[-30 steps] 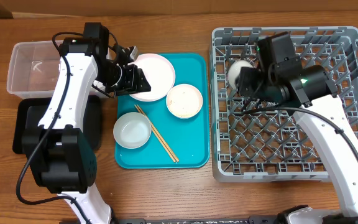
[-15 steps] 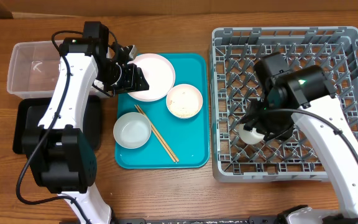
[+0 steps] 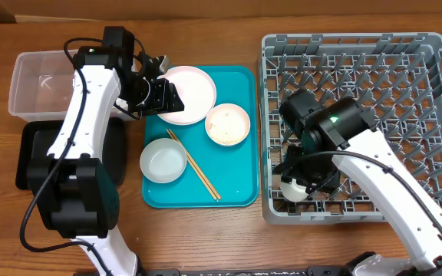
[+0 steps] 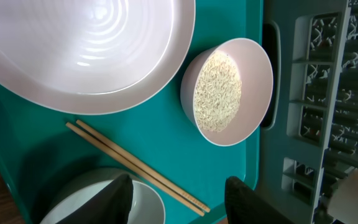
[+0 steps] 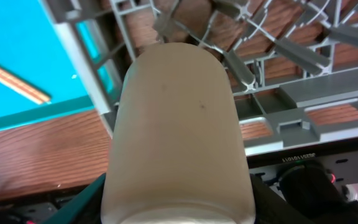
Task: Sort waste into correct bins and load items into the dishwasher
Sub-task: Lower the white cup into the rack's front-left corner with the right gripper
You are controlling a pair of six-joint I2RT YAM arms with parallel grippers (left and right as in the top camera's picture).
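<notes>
My right gripper is shut on the small white cup, which fills the right wrist view, at the front left corner of the grey dish rack. My left gripper is open and empty, hovering over the near left edge of the round white plate. In the left wrist view its fingers frame the chopsticks and the empty pale bowl. A white bowl holding rice scraps also shows in the left wrist view. The chopsticks lie on the teal tray.
A clear plastic tub stands at the far left with a black tray in front of it, partly under my left arm. The rack's upright pegs fill its grid. The table's front edge lies below the rack.
My right gripper carried the cup from the rack's back left down to its front left corner. The left arm has not moved.
</notes>
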